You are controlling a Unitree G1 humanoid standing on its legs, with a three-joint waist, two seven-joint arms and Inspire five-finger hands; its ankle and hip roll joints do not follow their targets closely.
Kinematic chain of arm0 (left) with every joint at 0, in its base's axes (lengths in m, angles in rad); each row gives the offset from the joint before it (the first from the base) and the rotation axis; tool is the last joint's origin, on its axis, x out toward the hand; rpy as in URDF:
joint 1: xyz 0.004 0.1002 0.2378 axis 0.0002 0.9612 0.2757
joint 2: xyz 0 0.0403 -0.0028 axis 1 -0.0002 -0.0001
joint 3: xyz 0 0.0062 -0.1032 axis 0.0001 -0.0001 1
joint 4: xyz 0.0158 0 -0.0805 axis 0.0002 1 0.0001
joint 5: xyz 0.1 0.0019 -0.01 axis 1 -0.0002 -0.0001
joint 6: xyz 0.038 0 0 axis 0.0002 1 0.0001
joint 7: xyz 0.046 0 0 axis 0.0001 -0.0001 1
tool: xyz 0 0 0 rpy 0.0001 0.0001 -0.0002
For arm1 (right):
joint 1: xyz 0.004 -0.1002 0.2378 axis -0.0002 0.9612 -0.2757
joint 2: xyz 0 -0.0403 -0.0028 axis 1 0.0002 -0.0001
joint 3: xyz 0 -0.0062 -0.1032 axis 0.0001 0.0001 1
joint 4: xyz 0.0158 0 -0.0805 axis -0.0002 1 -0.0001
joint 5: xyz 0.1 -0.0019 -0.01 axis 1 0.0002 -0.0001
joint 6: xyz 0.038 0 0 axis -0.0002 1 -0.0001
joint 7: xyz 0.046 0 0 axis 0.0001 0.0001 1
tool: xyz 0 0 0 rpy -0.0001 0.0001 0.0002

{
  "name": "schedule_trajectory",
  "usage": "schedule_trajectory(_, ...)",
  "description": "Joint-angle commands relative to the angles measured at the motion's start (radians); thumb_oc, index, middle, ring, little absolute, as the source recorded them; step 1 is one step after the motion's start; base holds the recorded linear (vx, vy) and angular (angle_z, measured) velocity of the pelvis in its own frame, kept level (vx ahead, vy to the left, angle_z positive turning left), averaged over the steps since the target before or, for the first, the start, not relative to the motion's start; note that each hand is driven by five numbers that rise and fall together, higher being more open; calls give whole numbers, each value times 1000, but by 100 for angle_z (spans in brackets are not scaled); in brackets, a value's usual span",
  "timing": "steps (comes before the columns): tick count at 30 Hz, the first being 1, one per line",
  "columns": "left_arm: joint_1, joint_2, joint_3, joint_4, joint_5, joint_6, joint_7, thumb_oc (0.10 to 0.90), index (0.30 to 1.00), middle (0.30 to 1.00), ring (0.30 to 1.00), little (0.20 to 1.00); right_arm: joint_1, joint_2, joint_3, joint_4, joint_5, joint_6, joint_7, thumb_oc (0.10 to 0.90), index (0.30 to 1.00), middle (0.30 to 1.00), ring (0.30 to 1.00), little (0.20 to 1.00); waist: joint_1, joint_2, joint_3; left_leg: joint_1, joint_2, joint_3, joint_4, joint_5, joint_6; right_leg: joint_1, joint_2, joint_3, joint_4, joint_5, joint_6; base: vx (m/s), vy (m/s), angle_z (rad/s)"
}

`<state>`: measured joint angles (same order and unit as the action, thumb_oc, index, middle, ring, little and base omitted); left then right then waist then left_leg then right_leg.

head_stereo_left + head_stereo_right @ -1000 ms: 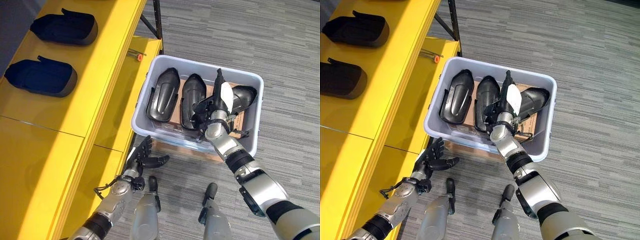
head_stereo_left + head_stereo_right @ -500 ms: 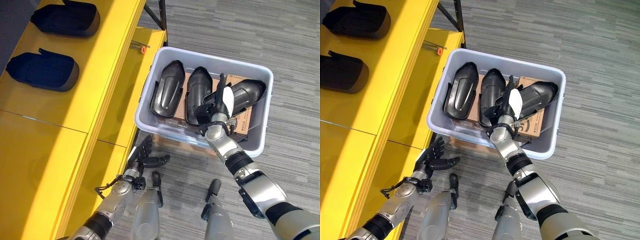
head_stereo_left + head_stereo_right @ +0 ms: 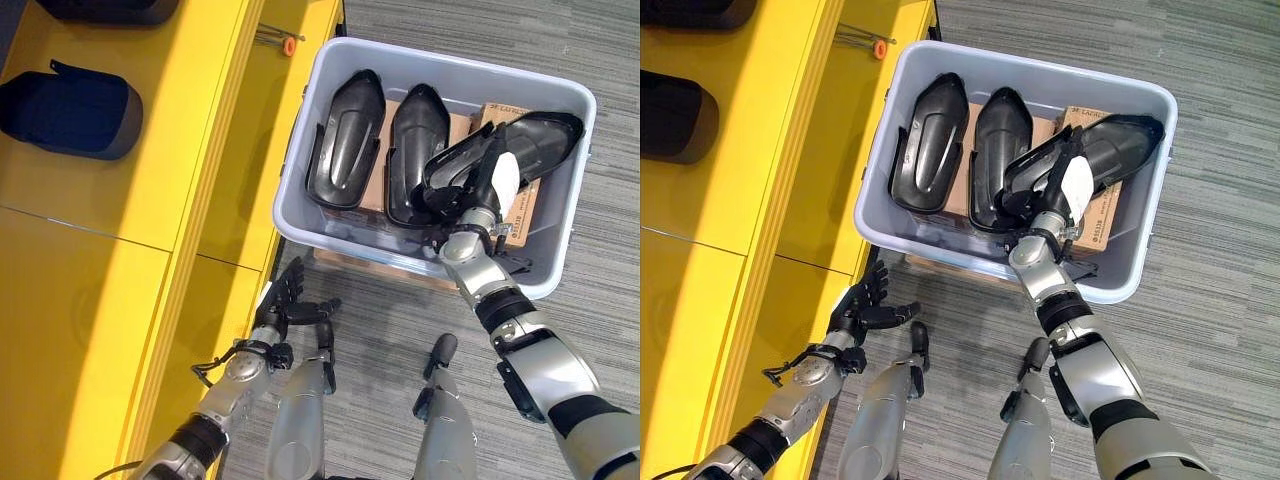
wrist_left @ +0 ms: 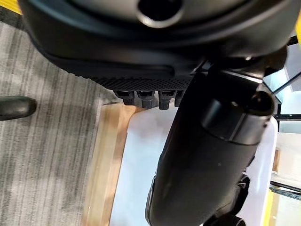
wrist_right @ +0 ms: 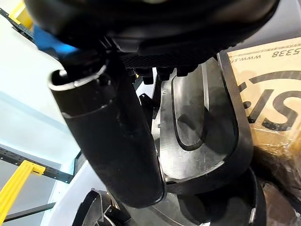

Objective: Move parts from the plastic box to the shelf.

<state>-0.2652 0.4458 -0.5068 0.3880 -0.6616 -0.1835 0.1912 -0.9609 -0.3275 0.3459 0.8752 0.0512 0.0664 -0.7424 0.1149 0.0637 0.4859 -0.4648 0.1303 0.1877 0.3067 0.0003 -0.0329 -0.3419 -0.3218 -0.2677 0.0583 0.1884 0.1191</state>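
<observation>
A grey plastic box [image 3: 450, 62] on the floor holds three black shell-shaped parts. The left part [image 3: 345, 140] and the middle part [image 3: 415, 150] lie side by side. The right part [image 3: 535, 132] is tilted up toward the box's far right corner. My right hand [image 3: 478, 195] reaches into the box and is open at this part's near rim [image 5: 202, 122], with the white-covered thumb over it. My left hand [image 3: 285, 305] hangs low beside the yellow shelf [image 3: 150, 200], open with fingers spread. A black part [image 3: 70, 110] lies on the shelf.
A cardboard carton [image 3: 520, 215] lies under the parts in the box. The box stands on a wooden board [image 4: 101, 165] over grey carpet. An orange-tipped tool [image 3: 288, 45] rests on the shelf's lower ledge, close to the box's far left corner.
The camera has shifted, so the whole scene sits higher and further right. My right hand has moved down inside the box, and the right part still tilts up toward the far right corner.
</observation>
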Motion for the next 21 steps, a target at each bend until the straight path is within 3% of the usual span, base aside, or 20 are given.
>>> schedule_trajectory(1,18,5,6,-93,2,-97,8,900,1000,1000,1000,1000,-112,-51,12,-59,-41,-71,-44,900,1000,1000,1000,1000,8,-7,-41,25,23,-6,10,-45,-30,15,-94,46,132,-97,49,-10,0,-5)
schedule_trajectory(12,27,7,13,-89,1,-97,-3,900,1000,1000,1000,1000,-56,-74,46,-88,-52,-85,26,900,1000,1000,1000,1000,-17,-21,-31,20,38,-7,17,-43,-35,-5,-85,60,146,-100,45,-4,-3,-1)
schedule_trajectory(21,43,6,39,-93,5,-96,-20,900,1000,1000,1000,1000,12,-154,41,-179,-148,-60,74,900,1000,1000,1000,1000,-36,-38,-30,26,50,-4,14,-40,-40,-11,-75,67,154,-106,44,-5,-6,-3)
